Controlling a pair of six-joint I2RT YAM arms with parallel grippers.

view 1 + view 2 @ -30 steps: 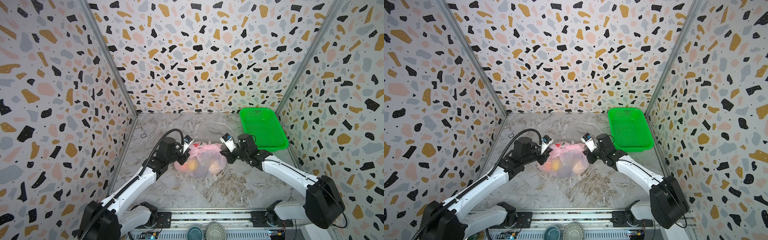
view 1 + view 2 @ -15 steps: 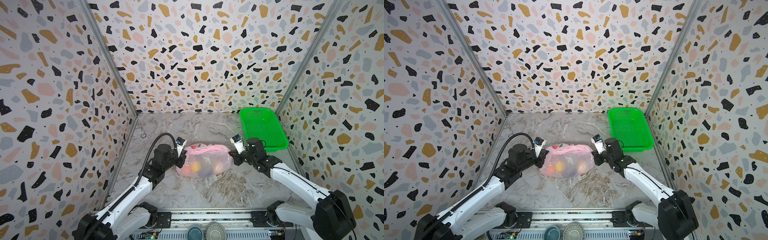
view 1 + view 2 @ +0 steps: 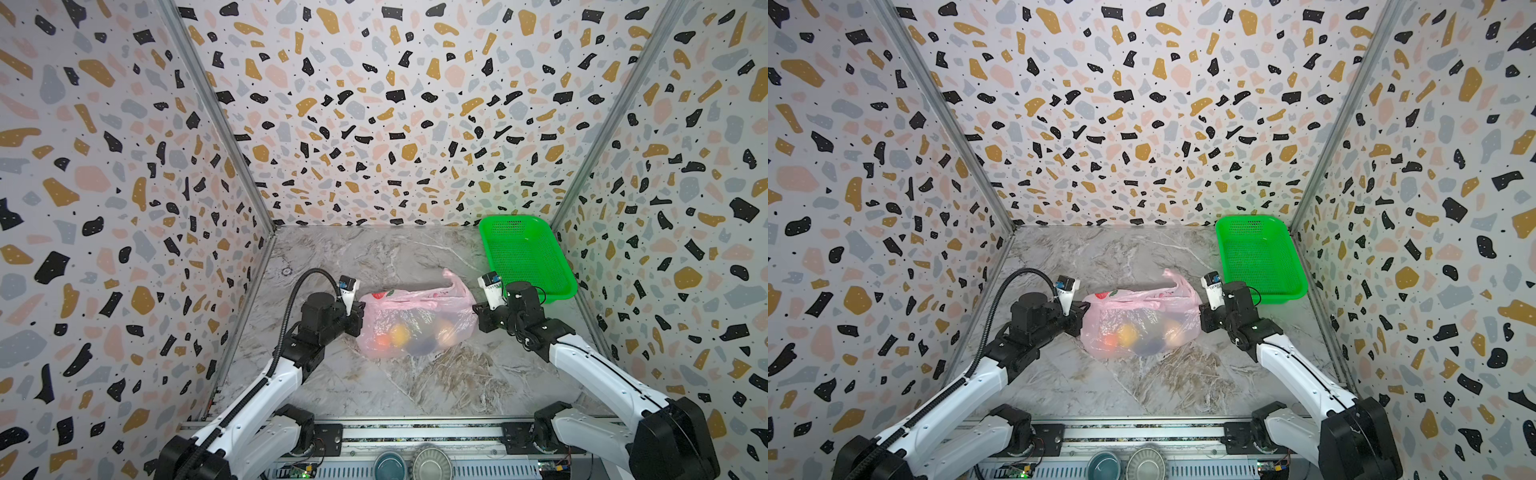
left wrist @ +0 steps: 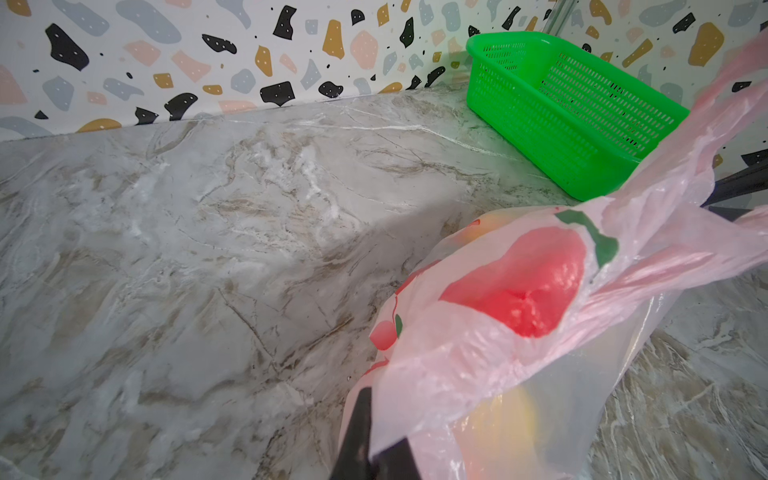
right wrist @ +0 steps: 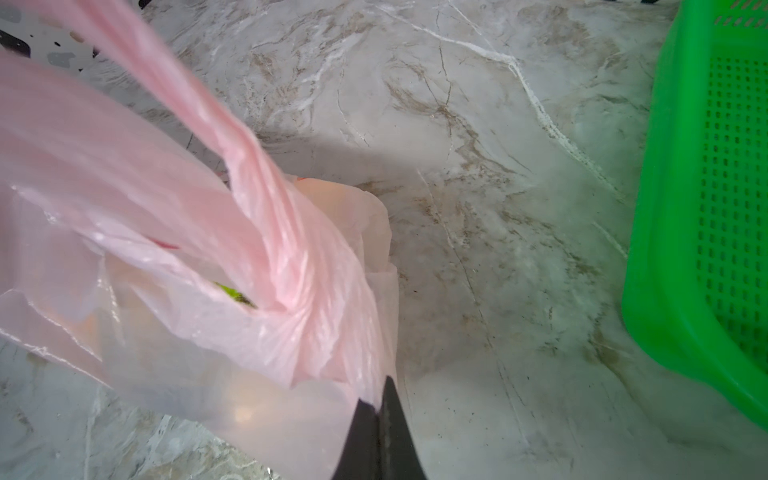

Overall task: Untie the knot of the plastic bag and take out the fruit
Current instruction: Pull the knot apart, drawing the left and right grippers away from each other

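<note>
Your grippers have drawn apart since a second ago, stretching the plastic bag (image 3: pixel 415 309) wide between them. Your left gripper (image 3: pixel 360 316) is pinched tight on the bag's left edge; your right gripper (image 3: pixel 477 319) is clamped on the opposite edge. Between the two sets of fingers the fruit (image 3: pixel 400 334) lies inside the bag: orange, yellow, dark and pale pieces showing through the film. A loose handle strip (image 3: pixel 454 281) rises just beyond your right fingers; a green basket (image 3: pixel 524 253) sits farther beyond, apart from the bag.
</note>
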